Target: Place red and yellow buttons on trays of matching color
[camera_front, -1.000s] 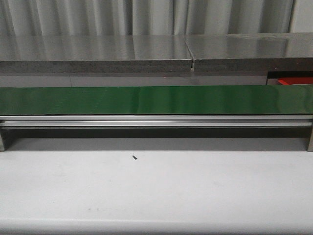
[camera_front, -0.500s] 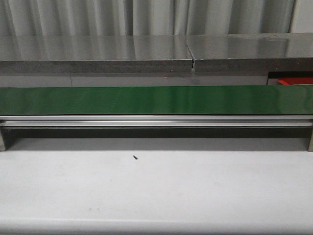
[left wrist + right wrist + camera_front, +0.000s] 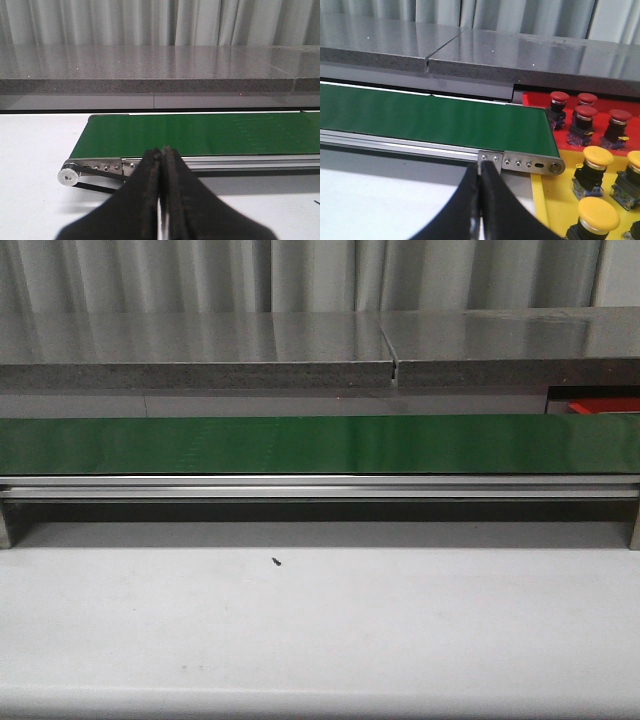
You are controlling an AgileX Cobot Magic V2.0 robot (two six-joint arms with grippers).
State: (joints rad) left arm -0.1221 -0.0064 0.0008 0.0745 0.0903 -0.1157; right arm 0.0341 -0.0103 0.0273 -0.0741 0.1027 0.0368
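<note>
Both the left tool and right tool are fully closed, empty, hanging above the table.

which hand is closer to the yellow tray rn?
Right. The right hand hangs just off the belt end, with the yellow tray beside it. The left hand is at the green belt's opposite end; no tray shows in its view.

Both grippers closed, neither holding anything

Left gripper: black fingers pressed together along their length, tips meeting, nothing between them; right gripper: dark fingers likewise pressed together, only a thin seam showing, empty; neither arm appears in the front view.
</note>
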